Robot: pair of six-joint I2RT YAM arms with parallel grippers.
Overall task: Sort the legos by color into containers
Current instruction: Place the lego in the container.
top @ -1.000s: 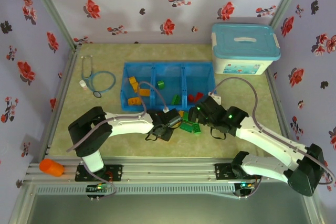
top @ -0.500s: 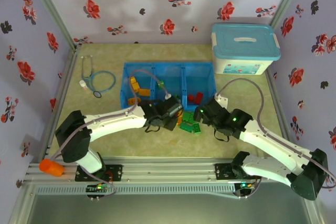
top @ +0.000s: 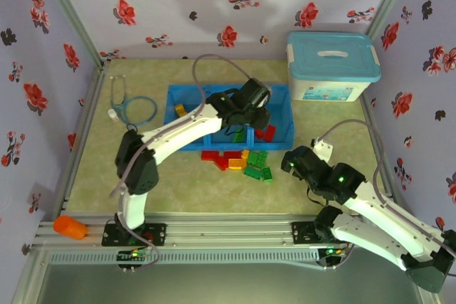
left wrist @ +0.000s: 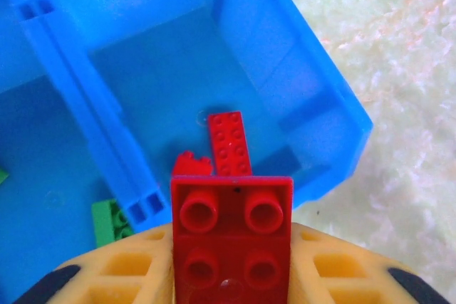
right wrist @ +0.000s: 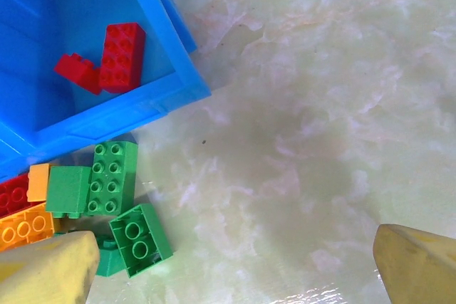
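Swinging away from the loose pile (top: 239, 163) in front of the tray (top: 187, 90), where it sat 1 second ago, the left gripper (left wrist: 230, 279) now hangs over the front part of the tray's right compartment (left wrist: 171, 76). Its fingers (left wrist: 114, 272) are closed on a red brick (left wrist: 230, 236) with 4 studs. They pinch it at both sides, studs facing the wrist camera. Below it, on the compartment floor, lie 2 other red pieces (left wrist: 229, 144), close together near the front wall. A green brick (left wrist: 107, 222) shows just past the divider (left wrist: 78, 97), in the middle compartment.

The right gripper (right wrist: 231, 265) has pulled back too. It was at the pile's right edge and now sits over bare table (right wrist: 320, 105), off to the right of the tray's corner. Its fingers are spread wide and hold nothing. In its wrist view, several green bricks (right wrist: 110, 176) and an orange one (right wrist: 25, 226) lie on the table just outside the tray wall.

Judged from this, the pickup is done and the carry nearly so. The red brick is over the matching colour, so letting go looks like the step in hand. It hangs close to the front wall and the divider, so it could bounce into the green side or out onto the table. The pile's red, orange and green bricks are not yet sorted.
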